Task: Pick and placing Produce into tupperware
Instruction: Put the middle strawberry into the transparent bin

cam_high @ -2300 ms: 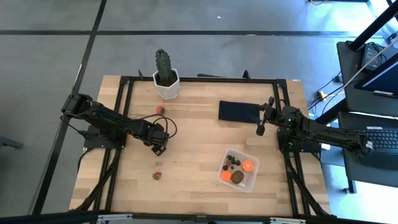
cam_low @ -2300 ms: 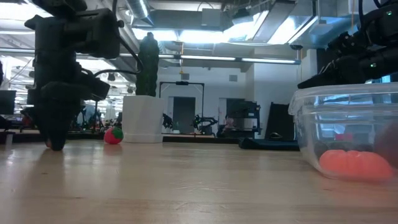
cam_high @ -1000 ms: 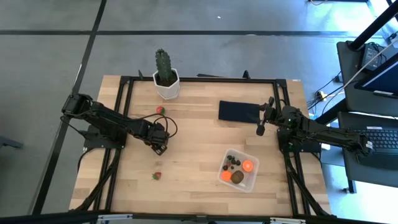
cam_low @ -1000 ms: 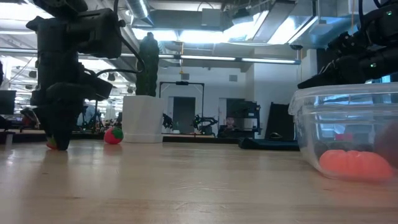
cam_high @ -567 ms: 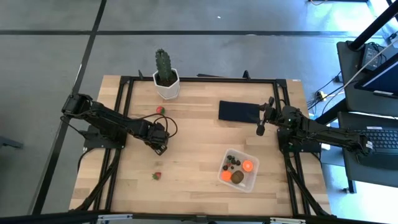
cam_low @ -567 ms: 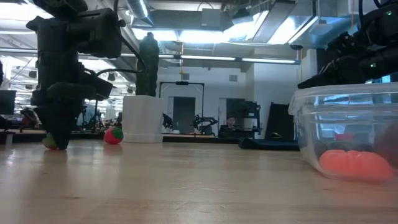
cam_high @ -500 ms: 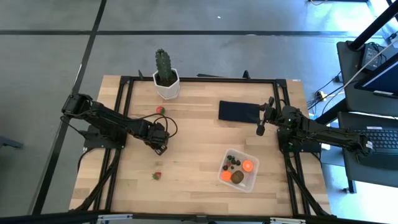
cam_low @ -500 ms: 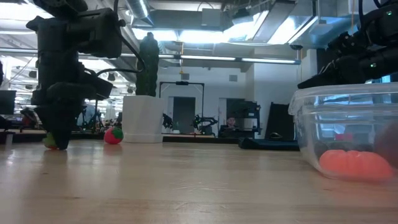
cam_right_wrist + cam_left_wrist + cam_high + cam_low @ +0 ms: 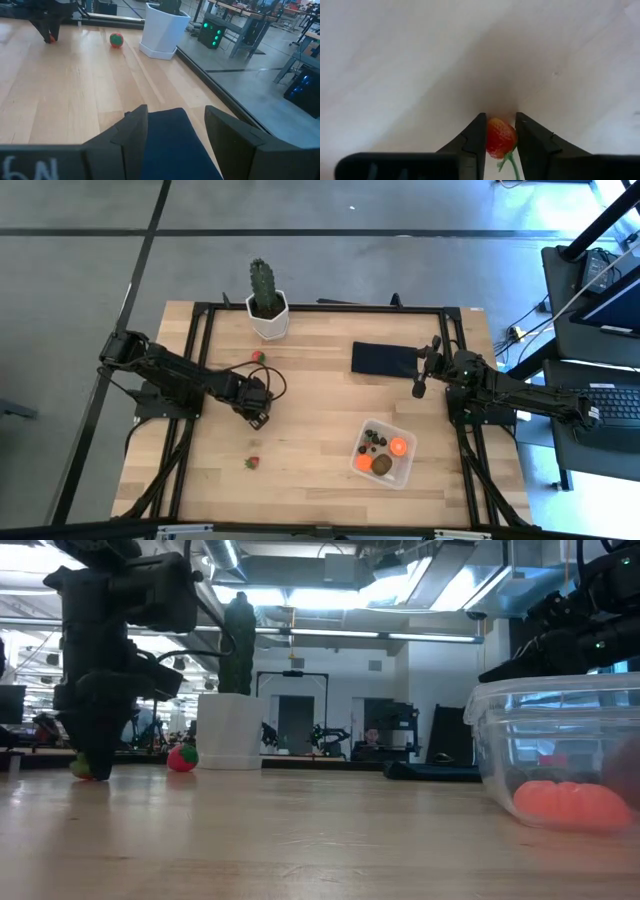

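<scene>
- Left jaws (image 9: 499,145): closed on a red strawberry (image 9: 500,138); both fingers press its sides, green stem hanging toward the camera. Tips sit down at the table (image 9: 320,430) surface.
- High view: left jaws (image 9: 258,418) lie at about 9 o'clock from table centre, arm reaching in from the left edge. Low view shows them (image 9: 92,766) pointing down, a bit of red and green visible at the tips.
- Second strawberry (image 9: 252,463) lies loose on the wood at 6 o'clock from the left jaws, apart from them.
- Third strawberry (image 9: 258,357) lies at 12 o'clock from the left jaws, just beside the white pot of the cactus (image 9: 266,302), not touching it as far as can be told.
- Clear box (image 9: 405,470) stands at about 4 o'clock from table centre, well apart from the left jaws. Inside: two orange balls (image 9: 398,446), a brown oval (image 9: 382,465), several small dark berries (image 9: 372,437).
- Right jaws (image 9: 172,135): partly open, holding nothing, hovering over a flat dark rectangle (image 9: 172,145).
- High view: right jaws (image 9: 420,383) at about 2 o'clock from table centre, at the right end of the dark rectangle (image 9: 380,359); at 12 o'clock from the box.
</scene>
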You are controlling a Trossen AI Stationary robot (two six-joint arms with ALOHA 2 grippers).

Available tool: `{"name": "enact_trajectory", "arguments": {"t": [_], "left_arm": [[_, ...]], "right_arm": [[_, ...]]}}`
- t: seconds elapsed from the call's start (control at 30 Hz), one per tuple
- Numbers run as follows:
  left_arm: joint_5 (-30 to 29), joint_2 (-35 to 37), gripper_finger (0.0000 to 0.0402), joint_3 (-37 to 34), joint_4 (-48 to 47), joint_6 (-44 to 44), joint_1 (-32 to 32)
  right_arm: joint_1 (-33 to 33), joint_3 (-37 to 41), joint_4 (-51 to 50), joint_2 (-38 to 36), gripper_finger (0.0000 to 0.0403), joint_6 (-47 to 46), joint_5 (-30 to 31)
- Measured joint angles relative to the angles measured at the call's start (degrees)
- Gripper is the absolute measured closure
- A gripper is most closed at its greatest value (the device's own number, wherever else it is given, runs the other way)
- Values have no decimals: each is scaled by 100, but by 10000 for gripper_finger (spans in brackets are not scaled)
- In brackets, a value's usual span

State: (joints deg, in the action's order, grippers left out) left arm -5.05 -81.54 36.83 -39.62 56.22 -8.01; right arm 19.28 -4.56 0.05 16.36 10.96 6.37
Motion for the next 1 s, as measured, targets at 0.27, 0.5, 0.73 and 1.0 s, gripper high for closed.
{"name": "enact_trajectory", "arguments": {"t": [0.27,0.5,0.73,1.0], "left_arm": [[1568,-7,318,315,700,-856,469],[3223,-7,324,456,3518,-1337,897],[3248,-4,345,463,6227,-1615,1112],[2568,0,393,467,6712,-2745,929]], "right_arm": [[0,0,0,1,205,0,1],[1,0,0,2,205,0,0],[-1,0,2,0,205,0,2],[0,0,2,1,205,-24,1]]}}
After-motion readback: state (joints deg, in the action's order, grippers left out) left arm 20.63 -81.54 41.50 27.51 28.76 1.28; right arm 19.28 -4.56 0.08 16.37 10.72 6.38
